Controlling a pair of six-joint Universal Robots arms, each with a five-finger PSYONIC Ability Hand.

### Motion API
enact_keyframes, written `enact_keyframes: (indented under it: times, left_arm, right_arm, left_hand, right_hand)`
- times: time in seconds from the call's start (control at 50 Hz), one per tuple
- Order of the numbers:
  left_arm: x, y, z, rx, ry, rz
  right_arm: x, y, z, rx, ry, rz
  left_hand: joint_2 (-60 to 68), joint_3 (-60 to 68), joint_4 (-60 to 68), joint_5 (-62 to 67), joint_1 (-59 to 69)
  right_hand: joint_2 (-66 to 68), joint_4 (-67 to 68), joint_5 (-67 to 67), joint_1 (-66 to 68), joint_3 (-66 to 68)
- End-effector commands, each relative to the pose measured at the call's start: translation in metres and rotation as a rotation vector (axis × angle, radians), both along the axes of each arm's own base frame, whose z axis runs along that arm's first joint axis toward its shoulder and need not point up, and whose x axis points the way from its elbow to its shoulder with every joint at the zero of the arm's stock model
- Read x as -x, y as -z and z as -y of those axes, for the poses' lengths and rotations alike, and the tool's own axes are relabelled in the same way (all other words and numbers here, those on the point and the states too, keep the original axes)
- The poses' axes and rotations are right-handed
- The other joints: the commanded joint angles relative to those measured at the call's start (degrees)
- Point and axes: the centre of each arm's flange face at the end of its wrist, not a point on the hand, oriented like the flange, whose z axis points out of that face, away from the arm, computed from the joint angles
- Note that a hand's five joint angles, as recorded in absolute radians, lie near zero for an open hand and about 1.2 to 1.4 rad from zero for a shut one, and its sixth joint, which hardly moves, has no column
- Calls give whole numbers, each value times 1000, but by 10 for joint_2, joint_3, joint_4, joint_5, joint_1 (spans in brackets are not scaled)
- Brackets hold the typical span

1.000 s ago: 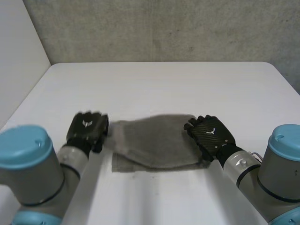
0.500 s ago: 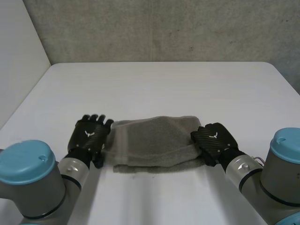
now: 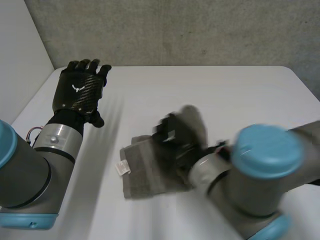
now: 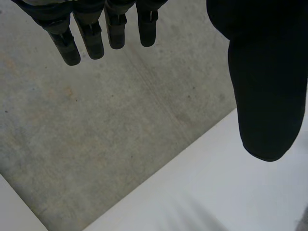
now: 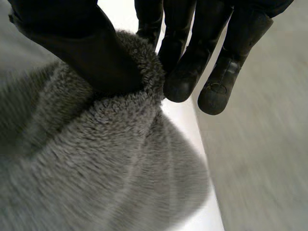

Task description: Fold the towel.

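**Both hands have shifted: left hand up and away, right hand across the towel**

Half a second ago the hands sat at the two ends of the towel, one on each side. That pose is gone.

At the left, the left hand has let go and risen toward the far left corner of the table, well apart from the towel. Its wrist view shows its fingers straight and a little spread. The thumb is held off to one side with nothing between them, and the grey wall and the table's edge lie beyond.

In the middle, the towel lies bunched on the near part of the table, narrower than before. A small white tag shows at its left end.

Further right, the right hand has come over from the right end to above the towel's middle. Its arm crosses the near right of the table. In its wrist view, thumb and fingertips pinch a fold of the towel between them, and the rest of the cloth spreads out under the palm.
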Motion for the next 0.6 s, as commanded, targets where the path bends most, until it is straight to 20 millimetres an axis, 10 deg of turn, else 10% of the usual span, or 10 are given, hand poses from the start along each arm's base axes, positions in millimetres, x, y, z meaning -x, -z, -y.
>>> enact_keyframes:
  times: [0.02, 0.12, 0.16, 0.36, 0.6]
  left_arm:
    - [3, -2, -1, -12, 13, -49]
    - [4, 0, -2, -56, 33, -137]
    - [5, 0, -2, -69, 38, -168]
    - [27, 10, 1, -157, 103, -265]
    - [61, 96, -30, -527, 167, -158]
  right_arm:
    - [-31, 45, -49, -63, -229, -83]
    - [-28, 33, -49, -68, -212, -39]
    - [-17, 9, -35, -127, -128, 70]
    - [45, -37, 43, -380, 196, 501]
    - [50, 21, 75, -713, 371, 432]
  left_hand:
    - [15, 16, 15, -5, 11]
    - [22, 23, 22, 1, 17]
    - [30, 31, 30, 10, 26]
    - [39, 40, 39, 18, 34]
    - [37, 38, 37, 17, 33]
  right_hand:
    - [45, 36, 38, 62, 38]
    - [-138, -147, -145, -120, -145]
    - [-654, -663, -661, -636, -661]
    - [-655, -664, -662, -638, -662]
    - [-655, -664, -662, -638, -662]
